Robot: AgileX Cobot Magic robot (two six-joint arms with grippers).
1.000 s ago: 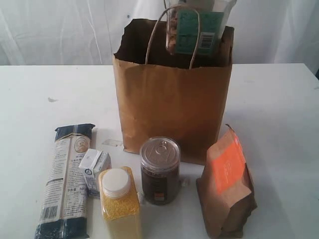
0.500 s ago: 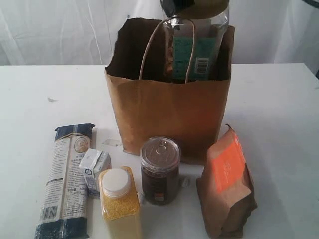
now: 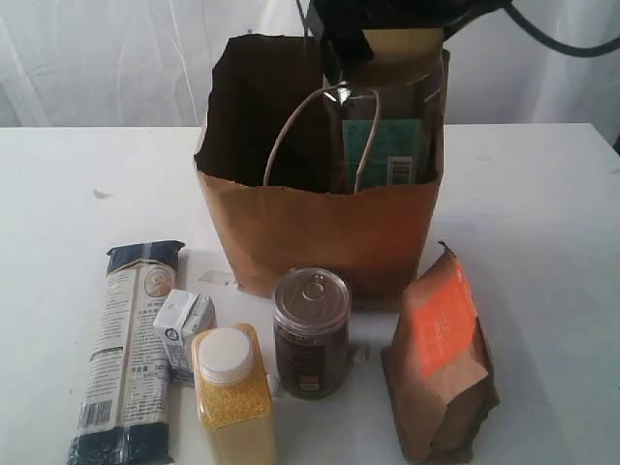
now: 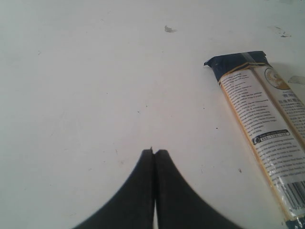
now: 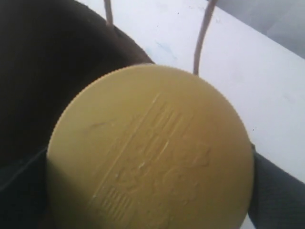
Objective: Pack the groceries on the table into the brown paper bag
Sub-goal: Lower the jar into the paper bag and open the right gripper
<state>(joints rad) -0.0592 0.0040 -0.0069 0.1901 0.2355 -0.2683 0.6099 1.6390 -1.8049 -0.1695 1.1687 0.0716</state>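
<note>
The brown paper bag (image 3: pixel 310 223) stands upright at the back middle of the table (image 3: pixel 542 194). My right gripper (image 3: pixel 385 37) is shut on the large gold-lidded jar (image 3: pixel 384 145), which hangs partly inside the bag's right side. Its gold lid (image 5: pixel 150 152) fills the right wrist view, with a dark finger (image 5: pixel 279 193) at its edge. In front lie the pasta packet (image 3: pixel 126 349), white carton (image 3: pixel 184 327), yellow-grain jar (image 3: pixel 231 392), silver-topped tin (image 3: pixel 310 331) and orange-labelled pouch (image 3: pixel 441 358). My left gripper (image 4: pixel 154 152) is shut and empty over bare table, near the pasta packet (image 4: pixel 262 119).
The bag's cord handles (image 3: pixel 320 136) loop in front of the jar, and one cord (image 5: pixel 202 33) shows beside the lid. White curtains hang behind the table. A small mark (image 3: pixel 101 194) lies on the tabletop at the left.
The right gripper has lowered the gold-lidded jar down into the bag. The bag's front wall and mouth have slumped and spread wider. The other groceries have not moved.
</note>
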